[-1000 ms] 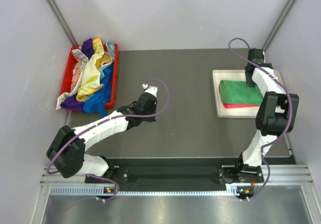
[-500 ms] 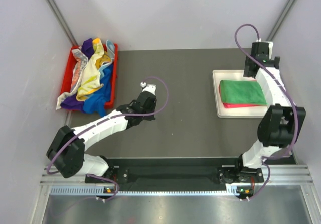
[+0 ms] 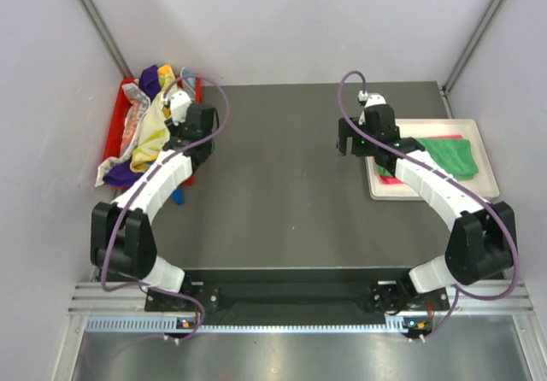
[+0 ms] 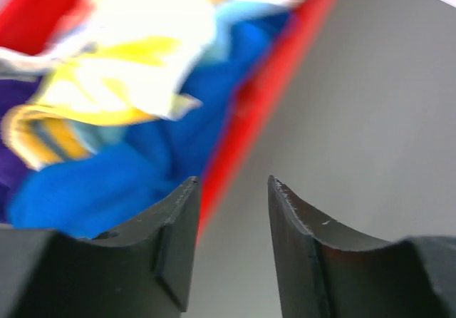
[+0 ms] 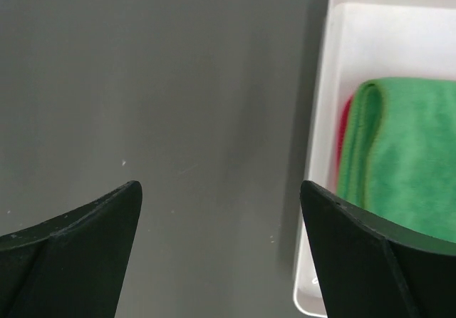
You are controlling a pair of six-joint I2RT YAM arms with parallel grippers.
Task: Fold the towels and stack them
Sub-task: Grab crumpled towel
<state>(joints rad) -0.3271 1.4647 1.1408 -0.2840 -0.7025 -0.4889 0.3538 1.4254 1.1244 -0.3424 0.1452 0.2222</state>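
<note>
The unfolded towels [image 3: 152,133] lie in a loose heap in the red bin [image 4: 246,115] at the table's far left, a blue one [image 4: 107,168] and a yellow-patterned one [image 4: 135,68] uppermost, some spilling over the bin's near end. Across the table [image 3: 273,193], a folded green towel [image 5: 406,168] lies on a pink one [image 5: 344,129] in the white tray [image 5: 335,61]. The left gripper [image 4: 231,182] hangs over the bin's right wall, jaws apart and empty. The right gripper [image 5: 219,186] hovers just left of the tray, jaws spread wide, holding nothing.
</note>
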